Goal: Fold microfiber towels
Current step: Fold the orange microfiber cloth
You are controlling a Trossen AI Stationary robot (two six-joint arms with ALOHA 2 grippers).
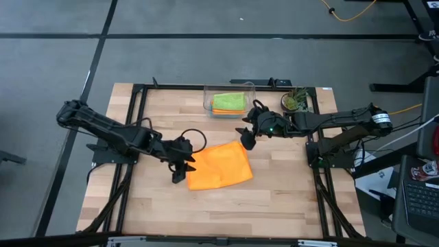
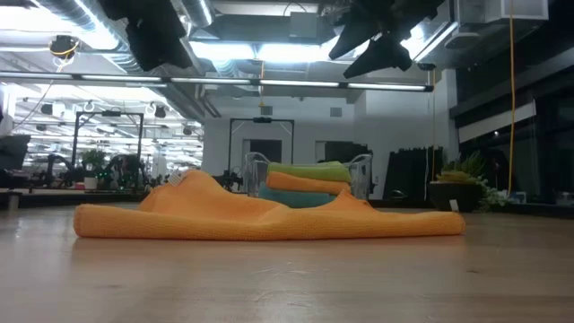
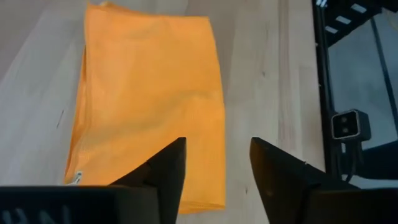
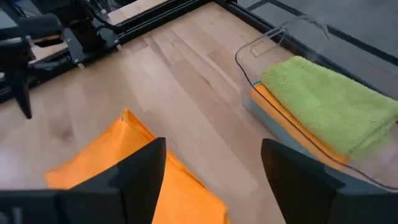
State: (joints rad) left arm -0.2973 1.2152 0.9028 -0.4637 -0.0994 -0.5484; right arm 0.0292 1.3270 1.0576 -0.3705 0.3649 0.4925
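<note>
Pale wooden tabletop [image 1: 226,206], orange microfiber towel [image 1: 219,167] folded flat | left gripper [image 1: 181,169], right gripper [image 1: 247,139] agape, empty | next: regrasp corners evenly, avoid bunching.

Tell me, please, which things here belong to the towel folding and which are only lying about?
Belong to the job:
- flat folded orange microfiber towel on the table
- lime green folded towel, stacked in the bin
- second orange towel beneath it
- teal blue towel at the bottom
- clear plastic bin

Only lying about:
- small green potted plant
</note>
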